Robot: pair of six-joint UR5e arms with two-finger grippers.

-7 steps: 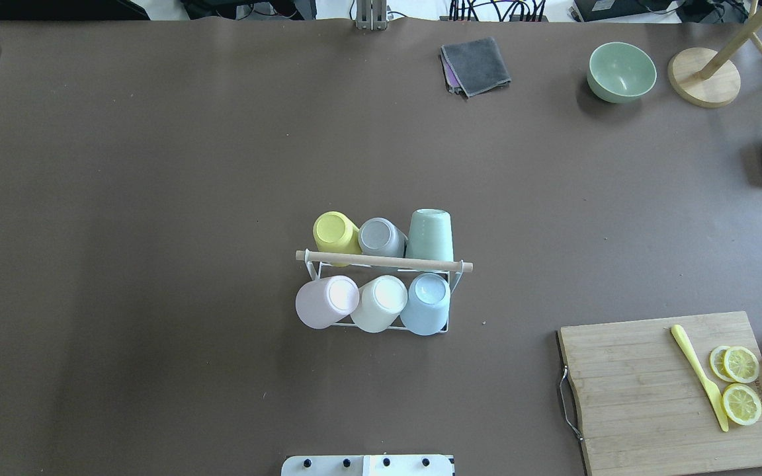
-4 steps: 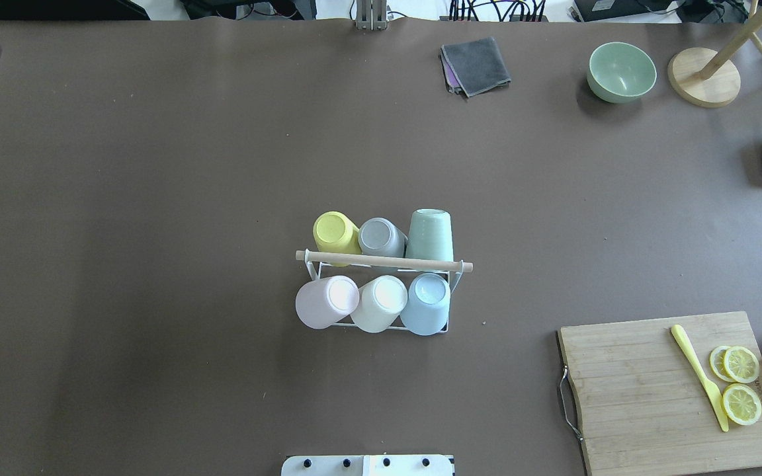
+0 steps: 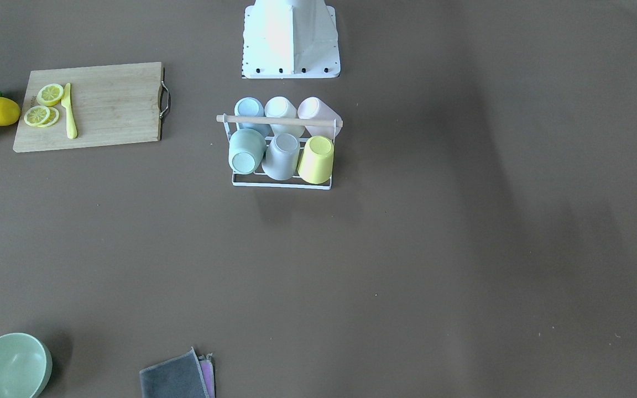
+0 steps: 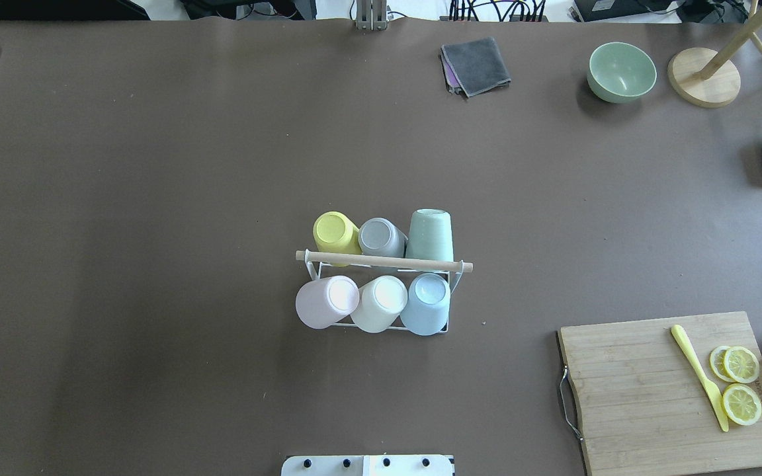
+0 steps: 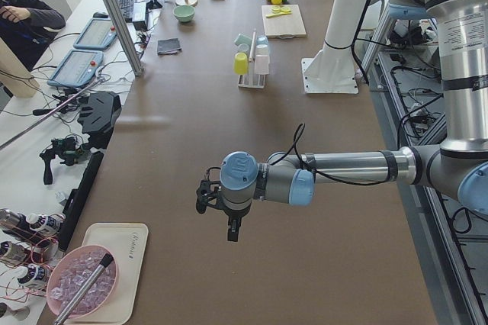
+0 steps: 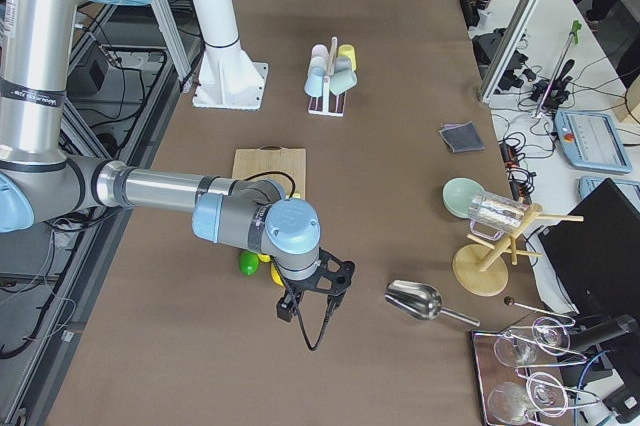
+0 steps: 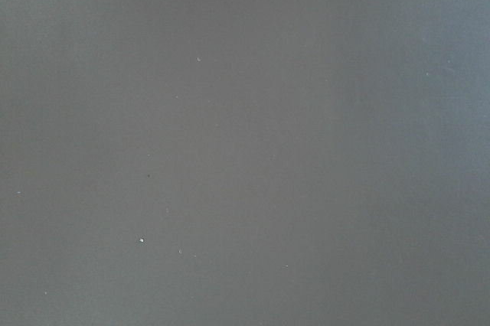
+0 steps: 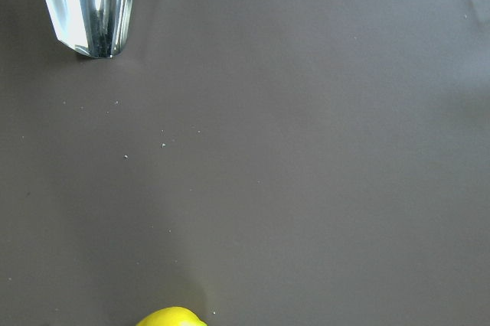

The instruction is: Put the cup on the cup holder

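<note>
Facing the robot, the small white wire cup holder with a light wooden rod handle [image 3: 280, 119] stands on the brown table [image 3: 407, 249] near the robot's base, carrying six inverted pastel plastic cups [image 3: 282, 157] in two rows of three. The overhead view shows it mid-table, well apart from the wooden cutting board [image 4: 659, 396]. In the side views the left gripper [image 5: 217, 214] and right gripper [image 6: 312, 296] hang over the table well apart from the rack, and I cannot tell whether their fingers are parted or closed; the right wrist camera sees a shiny metal scoop [image 8: 88, 4].
</note>
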